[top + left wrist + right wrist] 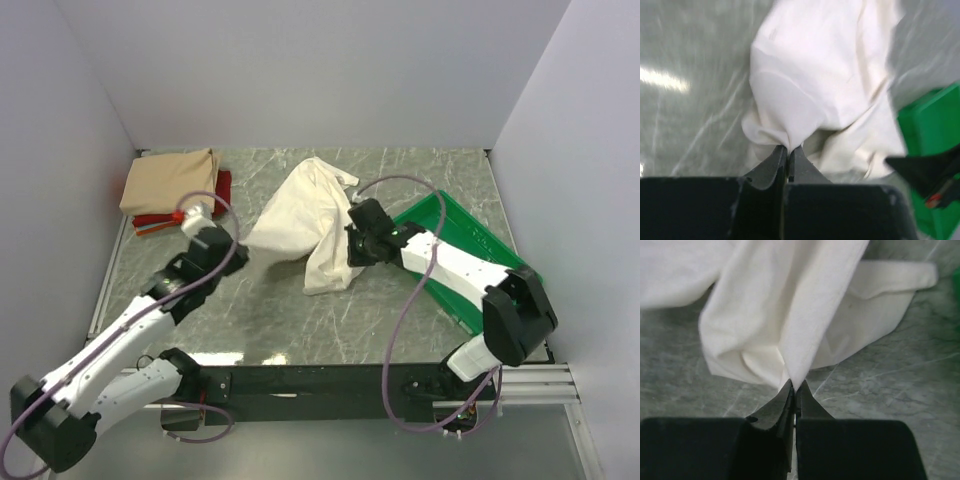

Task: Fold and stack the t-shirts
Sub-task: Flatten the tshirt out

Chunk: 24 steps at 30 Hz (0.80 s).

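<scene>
left gripper (788, 150) pinching cream shirt (300, 215) edge | right gripper (794, 386) pinching its other side | step: likely spreading it flat | next: lift, pull apart evenly

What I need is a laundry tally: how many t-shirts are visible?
3. The cream t-shirt lies mid-table, pinched by the left end effector and right end effector. The tan t-shirt sits folded far left atop the red t-shirt. Others may hide underneath.
</scene>
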Each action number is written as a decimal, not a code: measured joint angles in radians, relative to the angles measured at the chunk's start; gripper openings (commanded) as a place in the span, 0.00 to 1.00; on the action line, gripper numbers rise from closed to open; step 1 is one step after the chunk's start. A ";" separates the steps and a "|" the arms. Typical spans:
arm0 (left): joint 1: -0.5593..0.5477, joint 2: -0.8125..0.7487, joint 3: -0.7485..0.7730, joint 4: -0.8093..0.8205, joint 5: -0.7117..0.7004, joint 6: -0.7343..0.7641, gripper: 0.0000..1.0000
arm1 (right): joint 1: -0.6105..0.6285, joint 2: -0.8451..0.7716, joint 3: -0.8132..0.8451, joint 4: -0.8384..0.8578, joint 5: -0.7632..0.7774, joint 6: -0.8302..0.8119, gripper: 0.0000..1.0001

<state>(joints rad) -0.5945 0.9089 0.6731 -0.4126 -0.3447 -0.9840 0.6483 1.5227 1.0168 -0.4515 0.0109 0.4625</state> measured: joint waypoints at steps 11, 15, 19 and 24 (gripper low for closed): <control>0.033 -0.305 0.348 -0.187 -0.364 0.119 0.01 | -0.019 -0.382 0.239 -0.146 0.236 -0.034 0.00; 0.034 -0.390 0.378 -0.266 -0.447 0.135 0.01 | -0.063 -0.483 0.245 -0.150 0.266 -0.038 0.00; 0.034 -0.442 0.397 -0.331 -0.506 0.146 0.01 | -0.101 -0.482 0.269 -0.164 0.277 -0.039 0.00; 0.034 -0.469 0.452 -0.384 -0.554 0.162 0.01 | -0.108 -0.500 0.281 -0.170 0.280 -0.051 0.00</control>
<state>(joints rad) -0.5602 0.4400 1.1255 -0.7967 -0.8982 -0.8223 0.5404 1.0229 1.2980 -0.6212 0.2913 0.4110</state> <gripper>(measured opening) 0.025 0.022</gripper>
